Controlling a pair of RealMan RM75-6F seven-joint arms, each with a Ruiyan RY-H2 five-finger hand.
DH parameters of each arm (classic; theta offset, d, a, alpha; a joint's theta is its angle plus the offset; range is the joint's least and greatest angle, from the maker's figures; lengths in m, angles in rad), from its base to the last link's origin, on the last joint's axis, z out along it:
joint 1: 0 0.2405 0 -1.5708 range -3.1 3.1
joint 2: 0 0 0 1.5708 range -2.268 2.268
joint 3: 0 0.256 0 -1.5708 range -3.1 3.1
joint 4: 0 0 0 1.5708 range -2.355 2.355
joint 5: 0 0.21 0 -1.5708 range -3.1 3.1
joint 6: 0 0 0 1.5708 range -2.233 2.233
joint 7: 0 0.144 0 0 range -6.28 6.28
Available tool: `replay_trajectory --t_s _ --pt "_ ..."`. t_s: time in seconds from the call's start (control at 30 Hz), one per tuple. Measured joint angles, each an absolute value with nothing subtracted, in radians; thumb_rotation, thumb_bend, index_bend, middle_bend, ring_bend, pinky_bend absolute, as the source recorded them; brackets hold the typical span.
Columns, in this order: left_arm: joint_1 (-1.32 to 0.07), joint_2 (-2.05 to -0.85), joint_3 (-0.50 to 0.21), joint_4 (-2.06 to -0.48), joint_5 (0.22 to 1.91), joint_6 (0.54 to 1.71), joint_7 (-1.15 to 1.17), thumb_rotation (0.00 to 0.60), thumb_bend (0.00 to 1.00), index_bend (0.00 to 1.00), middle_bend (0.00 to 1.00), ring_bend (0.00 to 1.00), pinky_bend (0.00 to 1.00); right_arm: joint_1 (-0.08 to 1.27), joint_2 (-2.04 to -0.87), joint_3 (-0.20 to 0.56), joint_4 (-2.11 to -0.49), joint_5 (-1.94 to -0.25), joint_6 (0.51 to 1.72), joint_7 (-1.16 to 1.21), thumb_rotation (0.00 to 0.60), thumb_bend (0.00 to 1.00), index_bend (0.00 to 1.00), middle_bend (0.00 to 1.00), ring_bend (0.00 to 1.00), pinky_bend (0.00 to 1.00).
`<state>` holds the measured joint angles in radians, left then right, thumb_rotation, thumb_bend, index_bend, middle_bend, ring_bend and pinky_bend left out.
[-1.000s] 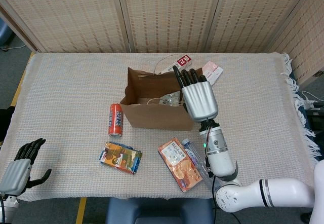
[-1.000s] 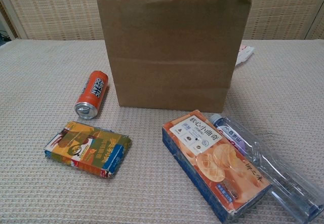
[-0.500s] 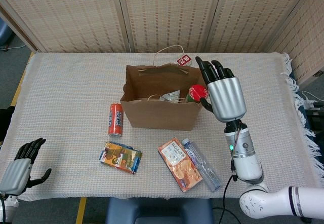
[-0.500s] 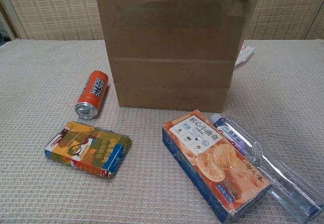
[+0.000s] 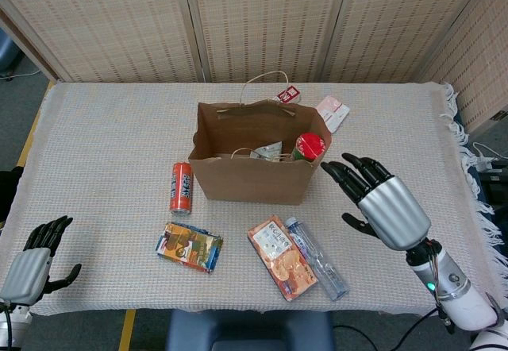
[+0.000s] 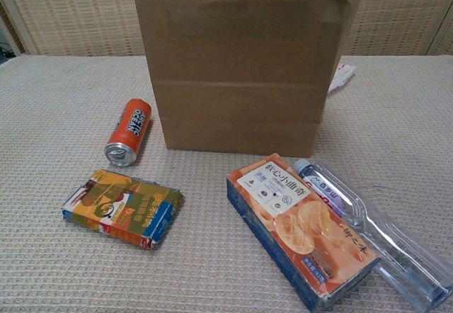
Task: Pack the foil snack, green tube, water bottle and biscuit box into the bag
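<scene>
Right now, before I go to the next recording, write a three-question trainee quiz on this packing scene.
1. True or false: the green tube stands inside the bag.
2. What lies right beside the water bottle on the table?
A. orange can
B. biscuit box
C. red tag
3. Fill in: the right robot hand holds ____.

Key: 1 true. 2 B, the biscuit box lies alongside the bottle, in front of the bag. 3 nothing; its fingers are spread, to the right of the bag.

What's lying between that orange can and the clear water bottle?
The biscuit box lies directly beside the water bottle; the colourful packet sits nearer the orange can, head view.
</scene>
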<state>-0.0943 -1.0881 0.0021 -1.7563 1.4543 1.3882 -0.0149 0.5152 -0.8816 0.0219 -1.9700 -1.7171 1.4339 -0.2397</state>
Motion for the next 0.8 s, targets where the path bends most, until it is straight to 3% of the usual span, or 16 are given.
replay_trajectory --t_s 0.3,0.8 --pt "-0.094 -1.092 0.001 -1.759 1.451 1.389 -0.006 0.6 0.33 0.0 0.0 0.0 0.01 0.494 -0.892 -0.108 -1.733 -1.962 1.255 -0.237 0.6 0.0 0.0 0.14 0.06 0.18" --pt "-0.097 -1.086 0.004 -1.753 1.459 1.382 -0.02 0.6 0.33 0.0 0.0 0.0 0.01 0.556 -1.07 -0.134 -1.716 -1.974 0.93 -0.462 0.6 0.0 0.0 0.14 0.06 0.17"
